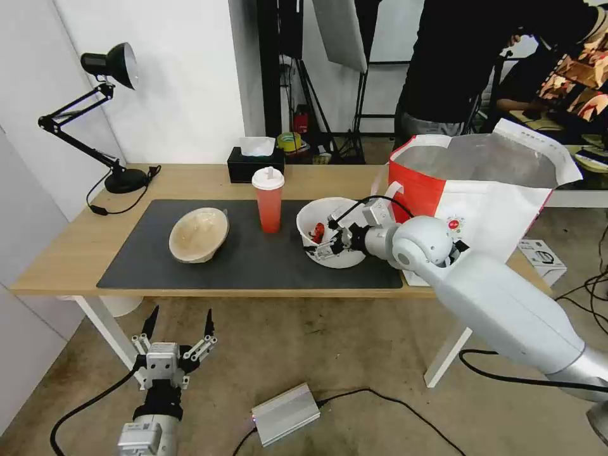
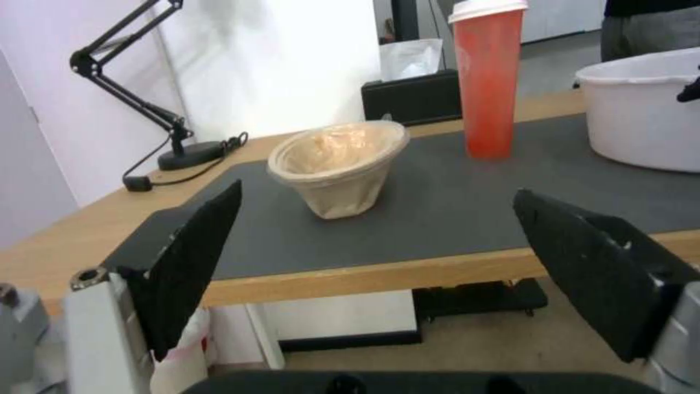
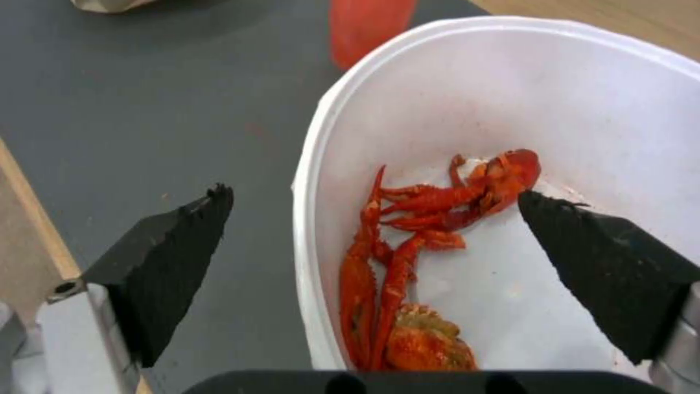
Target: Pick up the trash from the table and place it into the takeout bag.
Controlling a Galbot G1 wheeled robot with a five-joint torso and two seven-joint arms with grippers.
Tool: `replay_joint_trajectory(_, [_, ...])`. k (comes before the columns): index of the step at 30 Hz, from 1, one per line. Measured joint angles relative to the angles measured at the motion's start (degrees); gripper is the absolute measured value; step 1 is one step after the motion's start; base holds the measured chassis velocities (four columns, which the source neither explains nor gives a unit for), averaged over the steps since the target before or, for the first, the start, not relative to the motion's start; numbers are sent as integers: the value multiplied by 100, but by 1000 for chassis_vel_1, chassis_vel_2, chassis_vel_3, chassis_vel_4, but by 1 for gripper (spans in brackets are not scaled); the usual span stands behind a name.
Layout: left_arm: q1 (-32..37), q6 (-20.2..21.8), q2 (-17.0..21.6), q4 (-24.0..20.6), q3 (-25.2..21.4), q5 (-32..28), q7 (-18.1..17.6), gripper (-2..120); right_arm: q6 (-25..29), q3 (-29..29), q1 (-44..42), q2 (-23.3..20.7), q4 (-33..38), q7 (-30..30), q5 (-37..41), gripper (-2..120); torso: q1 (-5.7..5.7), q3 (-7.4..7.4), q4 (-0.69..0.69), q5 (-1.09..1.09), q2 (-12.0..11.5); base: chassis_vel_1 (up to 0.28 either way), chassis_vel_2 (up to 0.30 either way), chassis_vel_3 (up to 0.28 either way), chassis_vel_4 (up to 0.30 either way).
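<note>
**Straddling the rim of the white bowl with the right gripper**

From the head view, the right gripper (image 1: pixel 326 246) is reaching over the near side of the white bowl (image 1: pixel 329 218), which is sitting on the grey mat (image 1: pixel 253 259) of the surface (image 1: pixel 190 180), just beside the takeout bag (image 1: pixel 481 190). The red drink cup (image 1: pixel 269 199) is standing upright just left of the bowl, and the tan pulp bowl (image 1: pixel 198 234) is standing upright further left. The left gripper (image 1: pixel 177 332) is held just off the near surface edge.

From the left wrist view, the left gripper (image 2: pixel 379 246) is gaping wide and holding nothing, facing the pulp bowl (image 2: pixel 339 167) ahead of it.

From the right wrist view, the right gripper (image 3: pixel 375 246) is spread wide and empty, one finger outside the bowl wall (image 3: pixel 310 180) and the other inside, over the crayfish shells (image 3: pixel 415 262). The rim is lying between the fingers, so closing looks like it would pinch the wall. The right arm is far nearer.
</note>
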Motion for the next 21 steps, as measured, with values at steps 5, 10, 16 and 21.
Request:
replay_joint_trajectory(5, [-2, 0, 0, 10, 0, -3, -1, 100, 0, -3, -5, 41, -86, 12, -18, 100, 0, 0, 0, 0, 0, 0, 0, 0, 0])
replay_joint_trajectory(10, [-7, -3, 0, 25, 0, -4, 0, 100, 0, -10, -15, 58, -134, 12, -79, 100, 0, 0, 0, 0, 0, 0, 0, 0, 0])
replay_joint_trajectory(16, [-8, -7, 0, 25, 2, -3, 0, 100, 0, -17, -16, 84, -188, 11, -95, 100, 0, 0, 0, 0, 0, 0, 0, 0, 0])
replay_joint_trajectory(21, [-2, -9, 1, 25, 2, -4, -1, 100, 0, -23, -16, 105, -217, 8, -102, 100, 0, 0, 0, 0, 0, 0, 0, 0, 0])
